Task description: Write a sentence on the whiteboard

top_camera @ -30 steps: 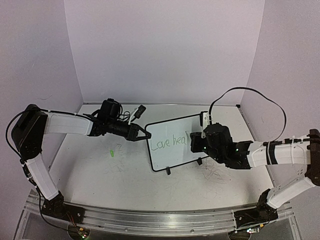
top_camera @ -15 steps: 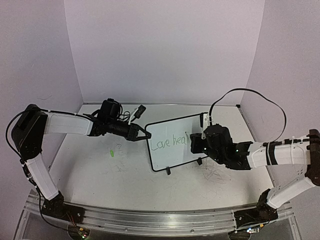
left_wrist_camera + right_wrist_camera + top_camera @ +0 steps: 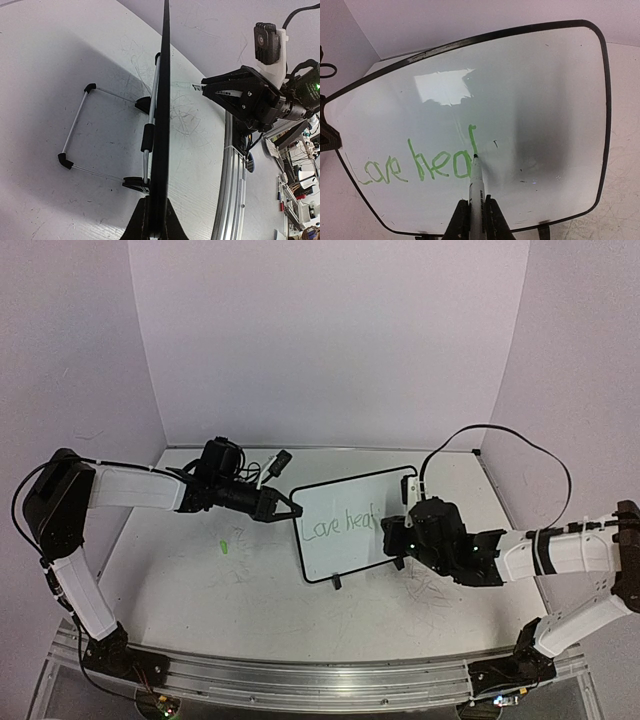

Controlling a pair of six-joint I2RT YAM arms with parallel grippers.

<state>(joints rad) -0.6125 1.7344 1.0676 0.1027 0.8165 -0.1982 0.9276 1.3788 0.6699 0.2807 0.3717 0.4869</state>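
Plain pale lilac walls (image 3: 330, 340) close in three sides of a white counter (image 3: 200, 590) marked with faint pen scribbles and a small green smudge (image 3: 224, 545), with an aluminium rail (image 3: 300, 677) along its near edge, under soft, even light.

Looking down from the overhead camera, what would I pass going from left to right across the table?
left gripper, clamped on the board's left edge → whiteboard → right gripper, holding a marker to the board
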